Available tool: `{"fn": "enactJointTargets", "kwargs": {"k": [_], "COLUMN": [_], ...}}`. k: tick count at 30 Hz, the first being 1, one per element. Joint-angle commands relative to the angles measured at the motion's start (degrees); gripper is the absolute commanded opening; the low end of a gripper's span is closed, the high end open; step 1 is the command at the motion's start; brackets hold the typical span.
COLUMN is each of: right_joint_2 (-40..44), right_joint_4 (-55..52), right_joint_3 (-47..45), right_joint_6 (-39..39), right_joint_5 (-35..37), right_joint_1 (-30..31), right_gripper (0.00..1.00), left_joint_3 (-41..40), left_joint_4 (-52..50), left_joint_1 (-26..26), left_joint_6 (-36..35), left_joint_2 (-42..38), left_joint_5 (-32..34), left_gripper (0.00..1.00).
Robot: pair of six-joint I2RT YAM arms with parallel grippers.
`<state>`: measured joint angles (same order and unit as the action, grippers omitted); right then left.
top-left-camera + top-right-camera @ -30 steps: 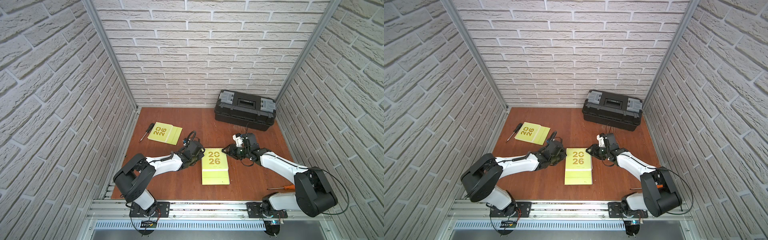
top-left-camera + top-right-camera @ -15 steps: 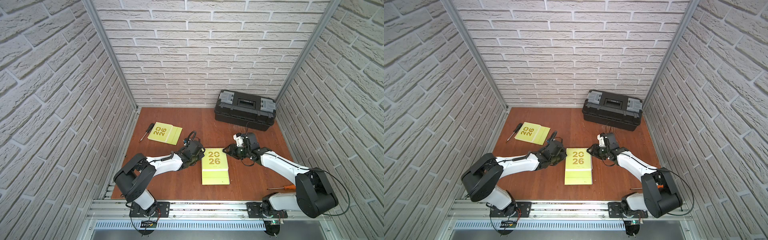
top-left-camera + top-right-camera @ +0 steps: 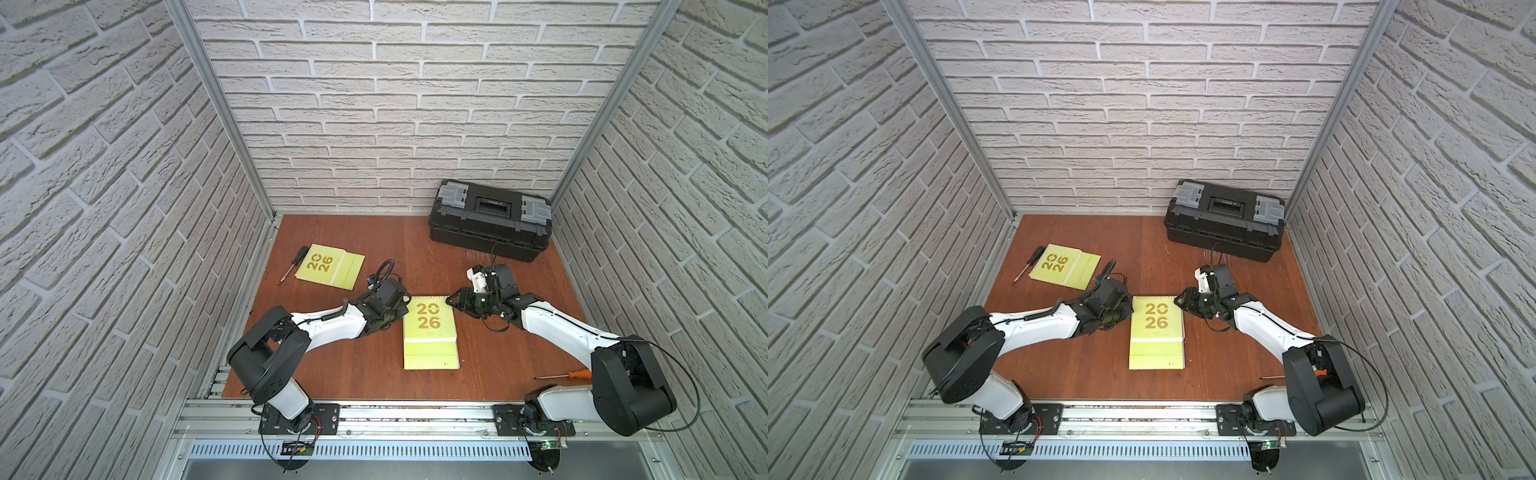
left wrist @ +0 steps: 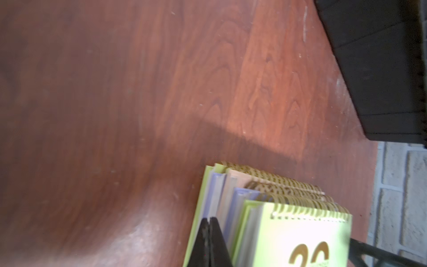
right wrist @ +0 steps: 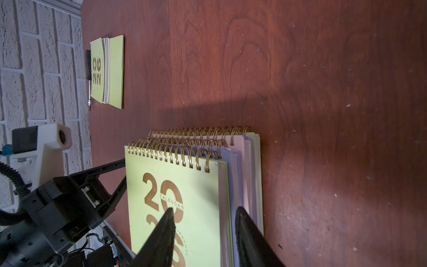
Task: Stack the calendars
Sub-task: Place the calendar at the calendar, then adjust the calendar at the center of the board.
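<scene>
A stack of calendars [image 3: 430, 328] [image 3: 1156, 328] lies mid-table with a lime-green "2026" cover on top. Lavender and beige layers show beneath it in the wrist views [image 4: 300, 231] [image 5: 184, 208]. One more lime-green calendar [image 3: 328, 266] [image 3: 1064, 266] [image 5: 107, 69] lies flat at the back left. My left gripper [image 3: 401, 311] [image 4: 209, 219] is shut, its tips against the stack's left side. My right gripper [image 3: 452, 302] [image 5: 205, 209] is at the stack's far right corner. Its jaws stand apart, one finger over the top cover and the other along the stack's side.
A black toolbox [image 3: 490, 220] [image 3: 1225, 220] stands at the back right against the wall. A black screwdriver [image 3: 294, 264] lies just left of the lone calendar. An orange-handled screwdriver [image 3: 565, 375] lies near the right arm's base. Brick walls close three sides.
</scene>
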<state>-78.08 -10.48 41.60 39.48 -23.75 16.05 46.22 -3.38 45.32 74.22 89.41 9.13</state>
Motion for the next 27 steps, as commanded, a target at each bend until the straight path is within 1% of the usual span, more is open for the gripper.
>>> {"fn": "enactJointTargets", "kwargs": {"k": [1, 3, 5, 8, 11, 13, 15, 17, 19, 20, 23, 27], "right_joint_2": [2.2, 2.1, 1.7, 0.7, -0.5, -1.5, -3.4, -6.2, -9.7, -11.2, -16.7, -24.1], "right_joint_4": [-2.0, -3.3, -4.4, -5.7, -6.8, -7.6, -9.2, -11.4, -12.3, -12.5, -12.7, -13.1], "right_joint_3": [2.9, 4.5, 6.3, 9.4, 12.4, 14.9, 18.5, 23.0, 27.6, 29.4, 35.3, 42.6], "right_joint_6": [-2.3, -2.7, -2.9, -2.6, -1.9, -1.3, -1.2, -1.5, -1.7, -1.7, -1.5, -0.6], "right_joint_5": [2.1, 2.3, 2.3, 2.3, 2.4, 2.9, 3.4, 4.4, 4.9, 5.2, 6.0, 5.6], "right_joint_1": [-0.2, -0.2, -0.2, -0.2, 0.3, 1.1, 2.1, 3.3, 4.6, 5.1, 6.7, 7.9], "right_gripper": [0.44, 0.45, 0.44, 0.44, 0.44, 0.45, 0.45, 0.46, 0.47, 0.49, 0.59, 0.62], "left_joint_3": [1.7, 1.4, 0.4, -2.8, -5.9, -7.1, -8.0, -8.7, -8.5, -8.0, -5.6, -1.6], "left_joint_4": [-10.5, -15.4, -18.8, -22.0, -24.0, -25.0, -24.9, -23.3, -21.4, -20.8, -18.9, -16.6], "left_joint_1": [-2.2, -4.2, -7.4, -14.2, -23.3, -30.9, -37.7, -43.7, -48.4, -49.8, -52.8, -55.9], "left_joint_6": [-3.1, -4.6, -5.8, -7.8, -10.8, -13.3, -15.4, -16.5, -17.5, -17.9, -19.5, -20.7], "left_joint_2": [-5.9, -9.1, -12.4, -18.7, -24.8, -27.4, -28.1, -27.3, -24.7, -23.3, -17.4, -8.4], "left_joint_5": [6.4, 8.4, 8.8, 8.3, 5.4, 1.3, -2.9, -8.0, -12.1, -13.3, -16.0, -19.2], "left_gripper": [0.00, 0.00, 0.00, 0.00, 0.00, 0.00, 0.00, 0.00, 0.00, 0.00, 0.00, 0.00]}}
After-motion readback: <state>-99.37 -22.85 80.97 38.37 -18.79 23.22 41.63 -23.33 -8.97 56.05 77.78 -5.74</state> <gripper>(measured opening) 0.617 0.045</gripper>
